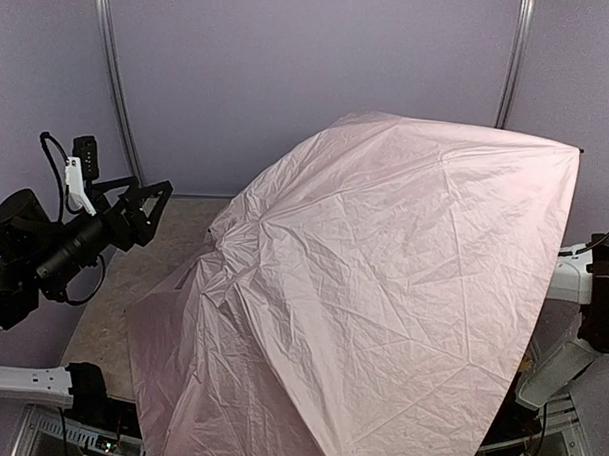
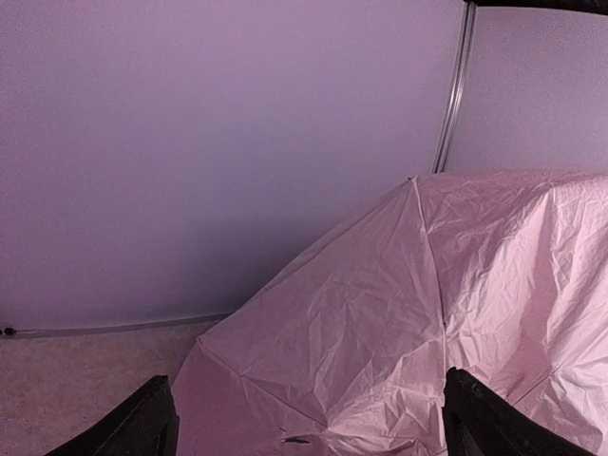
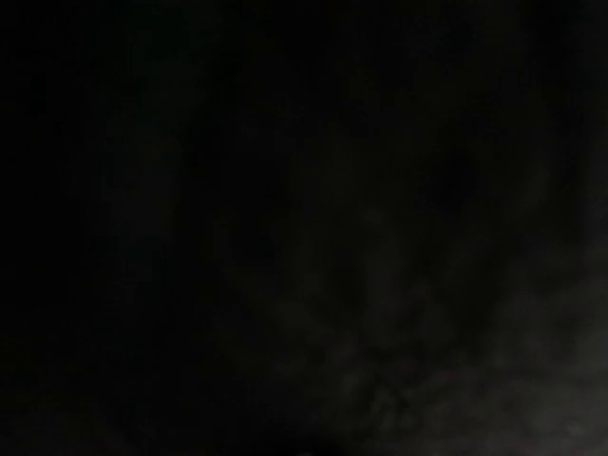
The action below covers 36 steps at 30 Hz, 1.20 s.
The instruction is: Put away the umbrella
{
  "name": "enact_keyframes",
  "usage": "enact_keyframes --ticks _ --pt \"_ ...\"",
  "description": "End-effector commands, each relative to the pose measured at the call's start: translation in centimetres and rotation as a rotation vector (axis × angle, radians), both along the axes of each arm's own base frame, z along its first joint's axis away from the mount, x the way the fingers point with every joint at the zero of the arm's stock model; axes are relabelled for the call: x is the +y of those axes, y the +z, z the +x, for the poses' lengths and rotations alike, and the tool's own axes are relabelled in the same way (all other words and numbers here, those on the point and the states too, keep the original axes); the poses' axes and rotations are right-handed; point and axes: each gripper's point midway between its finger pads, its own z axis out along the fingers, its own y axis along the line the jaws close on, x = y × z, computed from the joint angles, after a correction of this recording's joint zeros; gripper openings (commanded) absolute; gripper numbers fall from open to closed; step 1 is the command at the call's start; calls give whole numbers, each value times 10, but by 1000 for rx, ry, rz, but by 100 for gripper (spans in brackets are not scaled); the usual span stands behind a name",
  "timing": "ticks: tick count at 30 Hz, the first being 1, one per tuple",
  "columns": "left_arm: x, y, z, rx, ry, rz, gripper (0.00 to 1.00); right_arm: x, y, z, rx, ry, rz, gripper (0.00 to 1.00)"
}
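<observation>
Umbrella (image 1: 382,291) lay open, its pink canopy covering most of the bench (image 1: 106,311). Right end effector was hidden beneath it, pressed together; on what, could not tell. Further back, left end effector (image 1: 155,215) was spread, off the fabric. Risk: an unseen pull could bend the ribs.

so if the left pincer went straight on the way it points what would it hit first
Probably the umbrella, its pink canopy just ahead of the open left pincer; depth is unclear.
</observation>
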Motion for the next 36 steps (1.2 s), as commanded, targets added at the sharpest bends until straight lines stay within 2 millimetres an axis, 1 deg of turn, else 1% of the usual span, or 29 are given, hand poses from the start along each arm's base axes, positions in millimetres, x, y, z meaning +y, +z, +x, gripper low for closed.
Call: enact_keyframes --ticks 1,2,5,6,7,8,11,12,13,14,16,18,20,21,24,26,29,33,36 --pt "-32 -31 12 60 -50 105 94 -7 14 9 22 -59 8 0" --pt "-40 -35 12 64 -79 122 95 -5 15 11 22 -63 -5 0" --pt "-63 -49 11 76 -163 162 97 7 9 10 16 -48 -96 0" --pt "-68 -53 11 82 -182 169 98 9 5 9 26 -41 -133 3" --pt "-73 -56 10 86 -201 175 99 12 -5 10 54 -34 -190 8" --pt "-76 -59 10 91 -210 178 99 11 -10 11 71 -37 -229 14" --pt "-89 -70 4 85 -282 199 99 -2 -32 14 132 -71 -336 26" --pt "-94 -73 0 76 -318 214 99 -7 -41 15 149 -78 -371 33" --pt "-99 -77 -3 68 -348 226 99 -11 -49 13 162 -67 -407 38" --pt "-104 -81 -5 64 -373 239 99 -13 -60 12 184 -55 -455 45" --pt "-110 -91 -6 65 -399 267 99 -12 -79 3 203 22 -561 63" --pt "-112 -97 -3 71 -393 282 99 -9 -94 1 230 49 -658 82" --pt "-111 -100 4 80 -358 287 99 -6 -114 4 262 55 -743 96" --pt "-111 -100 8 83 -338 287 99 -4 -124 5 277 63 -784 100" --pt "-105 -98 20 92 -271 283 99 3 -148 4 286 104 -883 100" --pt "-99 -94 25 93 -236 274 99 7 -163 7 279 110 -937 100" --pt "-90 -88 29 89 -202 250 98 13 -184 22 264 87 -1011 100" --pt "-79 -85 34 93 -163 236 98 19 -200 42 257 90 -1079 100" --pt "-73 -85 37 94 -144 231 98 21 -220 59 266 88 -1134 100"
